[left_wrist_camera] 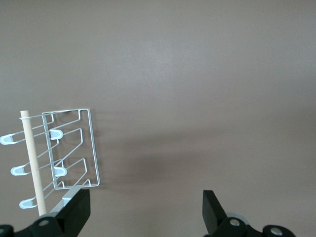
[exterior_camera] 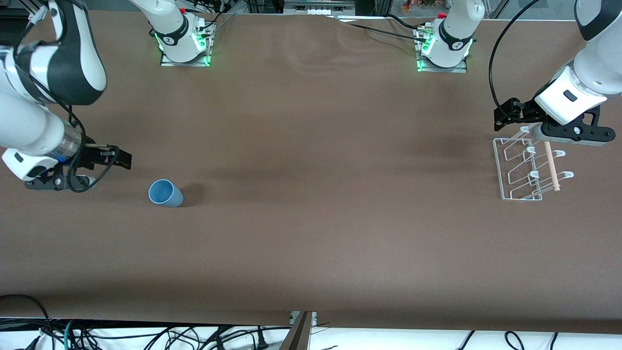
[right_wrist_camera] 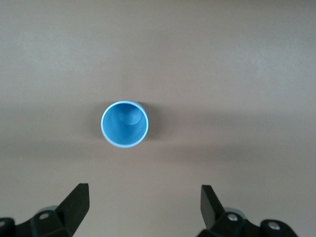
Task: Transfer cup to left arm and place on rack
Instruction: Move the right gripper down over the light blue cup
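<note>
Pickup step not yet begun: small light-blue plastic cup [exterior_camera: 165, 193] upright on the brown counter [exterior_camera: 311, 233], toward the right arm's end. Right end effector [right_wrist_camera: 143, 207] spread wide, hovering beside it. Left end effector [left_wrist_camera: 143, 210] also apart, waiting over the white wire rack [exterior_camera: 527, 167]. Next, probably: lower and straddle the cup.

Smooth plastic cup [exterior_camera: 165, 193], white wire rack [exterior_camera: 519, 170] with wooden dowel [exterior_camera: 552, 166], matt brown table cover [exterior_camera: 311, 233].
</note>
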Motion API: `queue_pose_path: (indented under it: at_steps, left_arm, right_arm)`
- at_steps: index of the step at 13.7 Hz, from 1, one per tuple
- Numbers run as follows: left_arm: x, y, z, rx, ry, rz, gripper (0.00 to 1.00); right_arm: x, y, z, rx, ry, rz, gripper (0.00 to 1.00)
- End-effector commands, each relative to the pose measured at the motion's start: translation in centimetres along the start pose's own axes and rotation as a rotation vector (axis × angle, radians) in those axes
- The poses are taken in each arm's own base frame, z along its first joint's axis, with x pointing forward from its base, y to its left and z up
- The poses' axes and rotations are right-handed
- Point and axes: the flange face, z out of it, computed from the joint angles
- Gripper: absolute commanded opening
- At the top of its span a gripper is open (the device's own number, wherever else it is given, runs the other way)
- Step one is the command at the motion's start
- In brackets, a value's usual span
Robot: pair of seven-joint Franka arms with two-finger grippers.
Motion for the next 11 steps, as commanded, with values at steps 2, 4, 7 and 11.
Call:
queue_pose_path:
  at_steps: [2,4,7,11]
  left_arm:
    - [-0.4,-0.2,-0.7,-0.001,-0.001,-0.007,1.0]
    - [-0.4,-0.2,-0.7,-0.001,-0.001,-0.004,1.0]
    - [-0.4,-0.1,-0.6,-0.001,-0.002,-0.002,1.0]
    - [-0.4,-0.2,-0.7,-0.001,0.001,-0.004,1.0]
  right_arm:
    - [0.2,1.1,5.8,-0.003,0.028,-0.002,1.0]
    - [0.6,1.3,9.0,0.005,0.041,0.008,1.0]
    - [1.3,1.2,12.7,0.011,0.052,0.024,1.0]
    - [1.3,0.9,15.3,0.046,0.05,0.054,1.0]
